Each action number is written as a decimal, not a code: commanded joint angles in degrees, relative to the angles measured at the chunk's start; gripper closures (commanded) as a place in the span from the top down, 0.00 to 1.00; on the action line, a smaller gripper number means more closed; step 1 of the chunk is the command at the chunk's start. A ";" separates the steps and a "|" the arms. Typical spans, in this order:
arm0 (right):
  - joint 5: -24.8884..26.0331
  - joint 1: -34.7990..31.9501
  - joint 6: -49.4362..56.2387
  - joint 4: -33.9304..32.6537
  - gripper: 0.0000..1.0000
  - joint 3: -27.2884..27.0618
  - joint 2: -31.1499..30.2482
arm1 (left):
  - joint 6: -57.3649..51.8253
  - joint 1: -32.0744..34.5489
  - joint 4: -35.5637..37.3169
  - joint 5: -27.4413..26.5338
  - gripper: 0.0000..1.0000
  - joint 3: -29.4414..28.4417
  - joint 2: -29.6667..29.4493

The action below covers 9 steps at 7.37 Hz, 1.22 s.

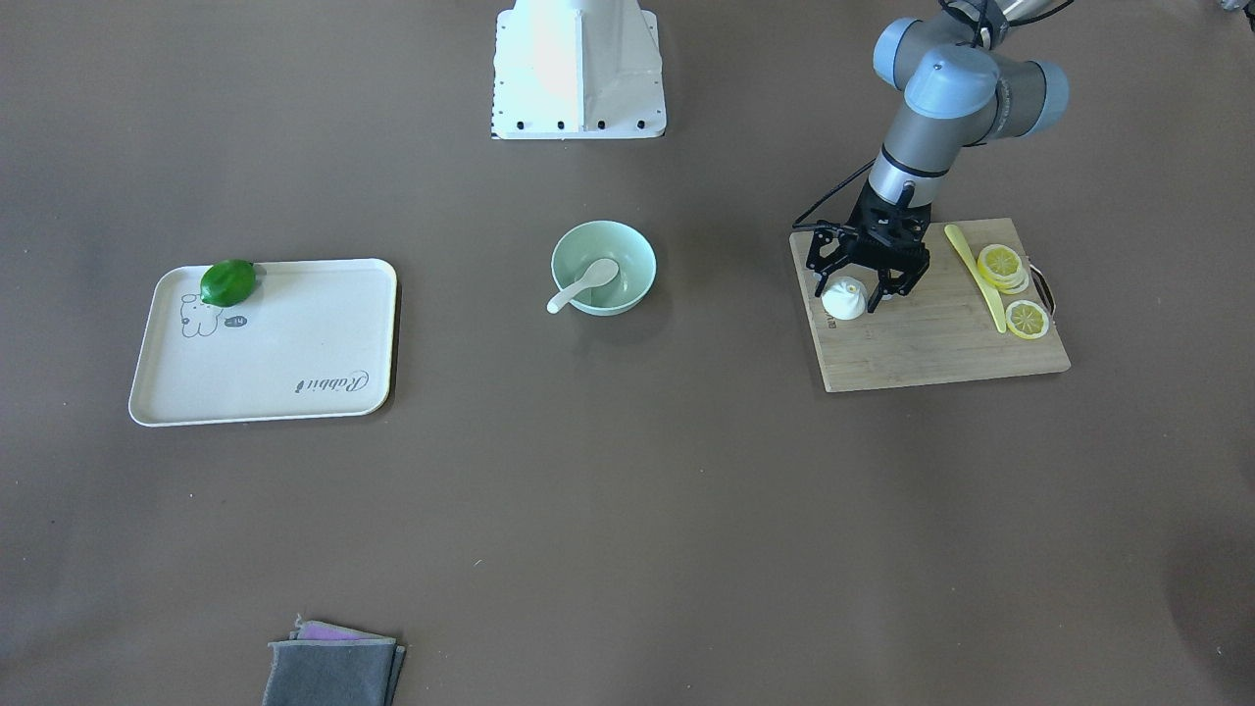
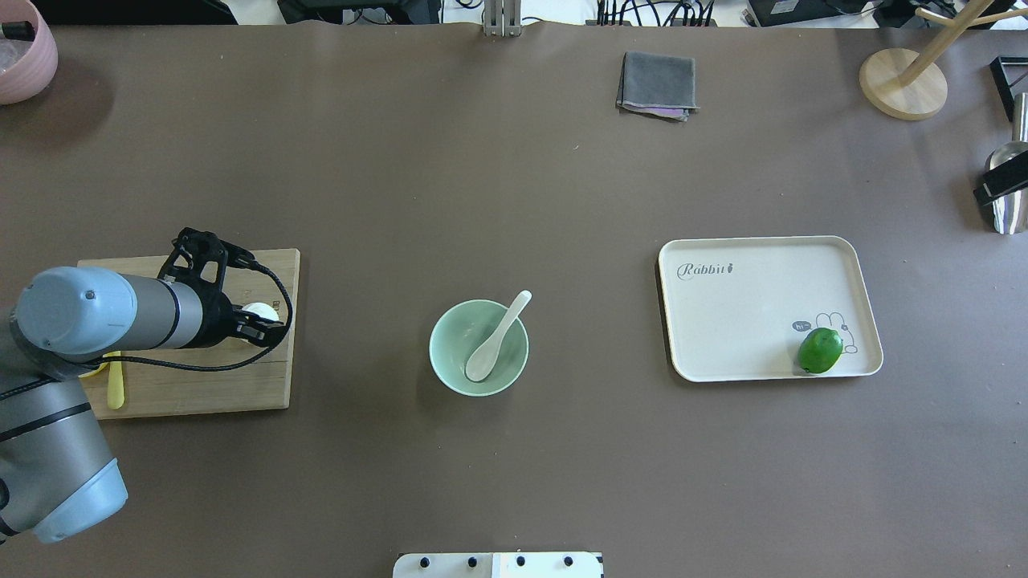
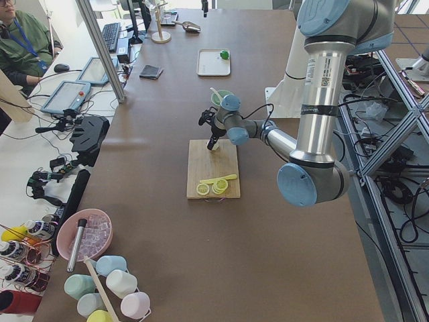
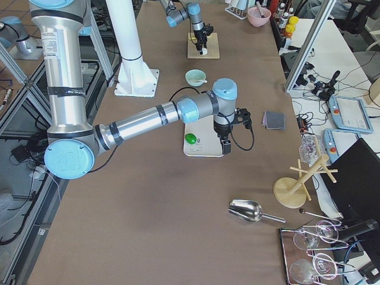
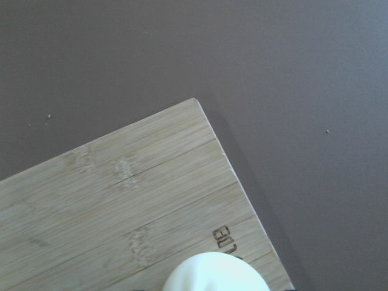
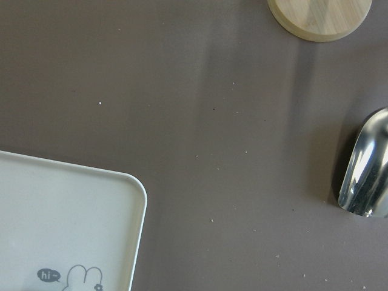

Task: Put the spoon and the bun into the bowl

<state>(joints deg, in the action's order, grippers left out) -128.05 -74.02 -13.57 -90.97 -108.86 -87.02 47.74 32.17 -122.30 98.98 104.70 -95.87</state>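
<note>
The mint-green bowl [image 1: 635,257] [image 2: 444,357] stands mid-table. The cream spoon [image 1: 586,283] [image 2: 496,339] lies in it, scoop down inside and handle over the rim. The white bun [image 1: 843,299] [image 2: 259,309] sits on the wooden cutting board [image 1: 931,348] near its corner, and its top shows in the left wrist view [image 5: 215,276]. My left gripper [image 1: 851,284] [image 2: 265,323] is low over the board, open, with its fingers on either side of the bun. My right gripper [image 4: 226,144] hangs above the table beside the tray; I cannot tell whether it is open or shut.
Lemon slices [image 1: 1010,284] and a yellow knife [image 1: 976,275] lie on the board. A cream tray [image 2: 755,321] holds a green lime [image 2: 820,350]. Folded grey cloths [image 2: 657,84], a metal scoop [image 6: 367,176], a wooden stand [image 2: 903,84] and a pink bowl [image 2: 24,60] stand near the table's edges.
</note>
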 commanded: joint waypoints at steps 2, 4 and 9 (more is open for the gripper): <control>-0.88 -0.16 0.04 0.00 1.00 -0.04 -0.08 | 0.77 0.00 0.39 0.07 0.19 -0.02 -4.91; -0.97 -0.25 0.04 0.00 1.00 -0.04 -0.16 | 4.52 -0.09 0.66 0.16 0.19 -1.16 -12.63; -1.15 -0.60 0.04 0.00 1.00 -0.48 -0.87 | 15.36 -13.76 0.48 -8.78 0.24 -1.60 -23.38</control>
<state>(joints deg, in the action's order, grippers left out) -129.15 -74.57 -13.54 -90.97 -109.19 -87.84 61.82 23.30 -121.81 94.36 103.62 -117.03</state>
